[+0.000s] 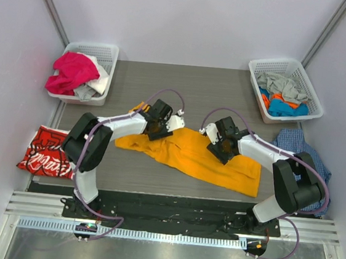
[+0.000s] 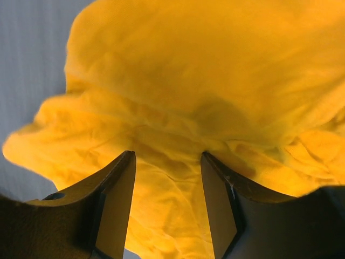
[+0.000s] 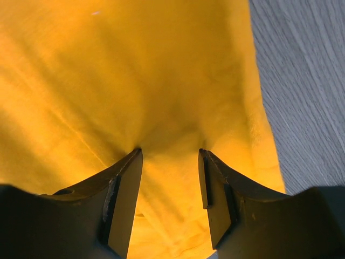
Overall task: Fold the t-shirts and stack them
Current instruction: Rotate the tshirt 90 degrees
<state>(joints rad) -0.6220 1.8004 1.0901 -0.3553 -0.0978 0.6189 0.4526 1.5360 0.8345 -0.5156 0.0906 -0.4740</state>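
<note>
Left of the orange-yellow t-shirt [image 1: 218,168] lies a folded red t-shirt [image 1: 46,153] with white lettering. The orange-yellow one itself lies rumpled on the surface [image 1: 165,85], running down towards the right.

At its bunched upper-left end the left pincer [image 2: 168,156] stands spread, with cloth bulging up into the gap but not clamped. Further right along its far edge the right pincer [image 3: 168,154] is likewise spread, with creases running in to its tips.

The cloth looks light and limp. It will likely sag and wrinkle, so matching corners of the hem or shoulders seem the best places to hold.

From above, both arms cover the collar and sleeves. The wrist views sit too close to show which part lies beneath.
</note>
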